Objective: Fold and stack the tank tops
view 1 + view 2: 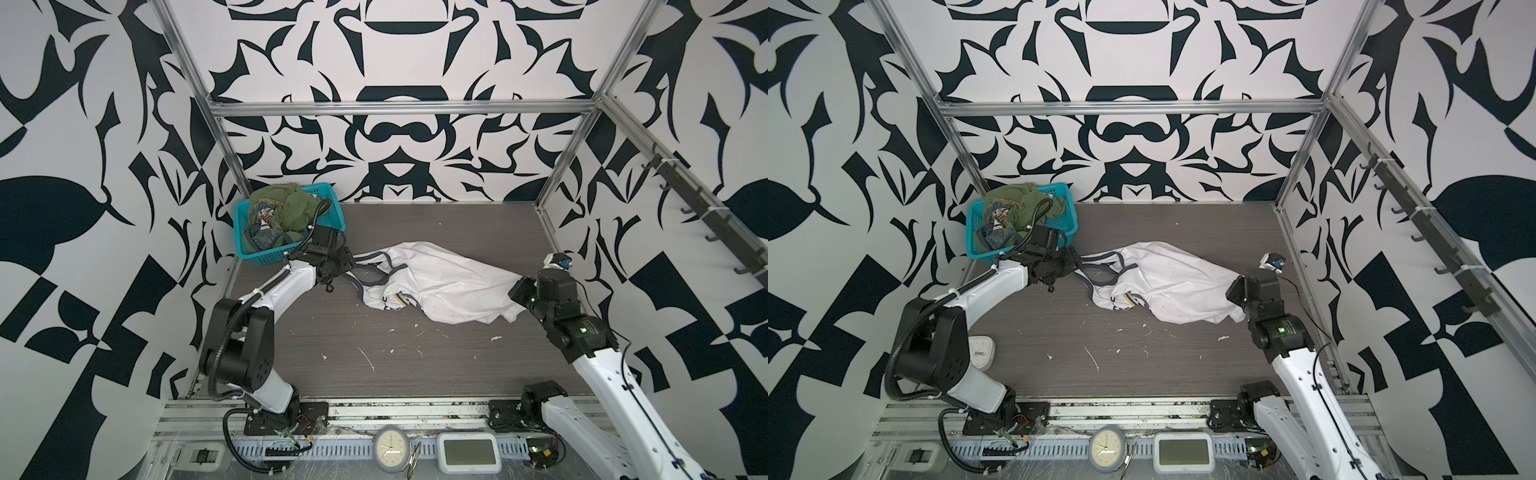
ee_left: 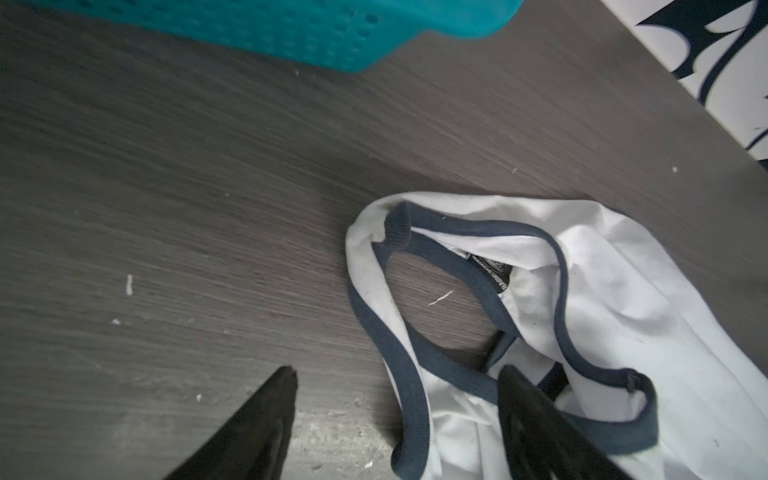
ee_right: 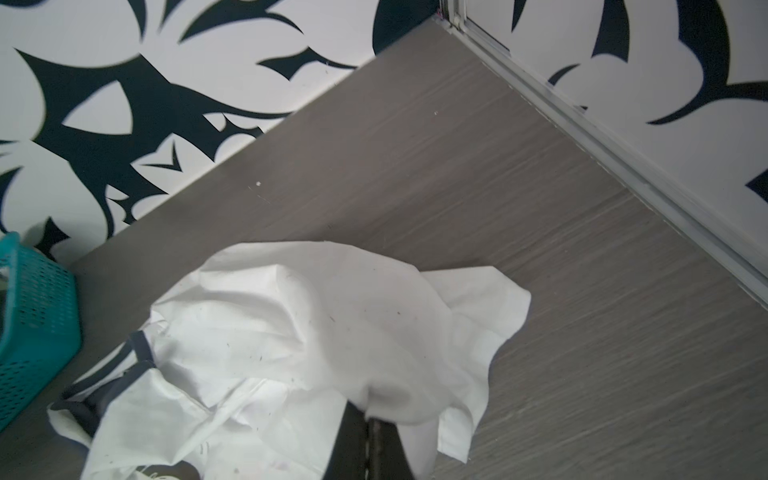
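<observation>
A white tank top [image 1: 440, 282] [image 1: 1167, 278] lies crumpled across the middle of the table, its navy-trimmed straps pointing left. My left gripper [image 1: 351, 266] [image 2: 399, 374] is open at the strap end. One finger [image 2: 270, 411] rests over bare table and the other over the cloth, with a navy strap [image 2: 409, 399] between them. My right gripper [image 1: 517, 291] [image 3: 368, 411] is shut on the white top's hem at its right end. The olive green tank top [image 1: 282, 212] [image 1: 1017, 205] is bunched in the teal basket [image 1: 259, 253] at the back left.
The basket [image 2: 291, 29] [image 3: 33, 332] stands close behind the left gripper. Patterned walls and metal frame rails [image 3: 623, 166] close in the table. A round clock [image 1: 390, 449] and a white timer [image 1: 469, 453] sit at the front rail. A small white clock [image 1: 982, 353] lies by the left arm.
</observation>
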Controlling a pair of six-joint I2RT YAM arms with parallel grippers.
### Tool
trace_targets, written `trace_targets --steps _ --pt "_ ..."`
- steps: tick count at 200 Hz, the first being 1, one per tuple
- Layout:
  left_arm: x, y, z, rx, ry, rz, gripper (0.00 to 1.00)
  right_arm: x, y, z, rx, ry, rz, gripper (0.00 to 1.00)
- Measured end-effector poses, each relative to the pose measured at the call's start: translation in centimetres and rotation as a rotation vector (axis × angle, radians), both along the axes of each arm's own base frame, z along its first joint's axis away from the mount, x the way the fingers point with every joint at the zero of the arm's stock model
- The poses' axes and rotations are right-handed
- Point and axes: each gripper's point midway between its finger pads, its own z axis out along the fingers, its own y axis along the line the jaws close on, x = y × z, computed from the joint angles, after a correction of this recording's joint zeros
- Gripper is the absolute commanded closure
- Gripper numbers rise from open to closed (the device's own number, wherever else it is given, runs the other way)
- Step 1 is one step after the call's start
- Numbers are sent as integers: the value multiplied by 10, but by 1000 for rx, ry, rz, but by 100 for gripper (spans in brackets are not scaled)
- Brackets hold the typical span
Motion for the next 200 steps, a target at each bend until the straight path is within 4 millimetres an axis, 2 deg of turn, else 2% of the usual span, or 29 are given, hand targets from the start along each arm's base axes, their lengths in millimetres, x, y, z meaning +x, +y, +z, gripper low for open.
trace_targets --steps 15,37,68,100,137,166,200 --pt "-1 -19 -7 10 33 -48 25 0 0 -13 -8 43 0 100" --pt "-6 -58 -9 -5 52 -144 26 -1 1 -27 -12 83 4 100" --pt "-14 -110 -4 -42 52 -268 21 0 2 -30 -10 91 7 100" --pt "-21 -145 5 -35 29 -356 18 1 6 -32 5 97 24 100" --pt "-19 -169 8 -31 20 -413 32 0 9 -35 16 104 38 100" --pt "-16 -172 -8 -12 56 -420 46 0 10 -35 20 104 42 100" --pt "-13 -174 -16 4 76 -428 69 1 10 -36 20 109 45 100"
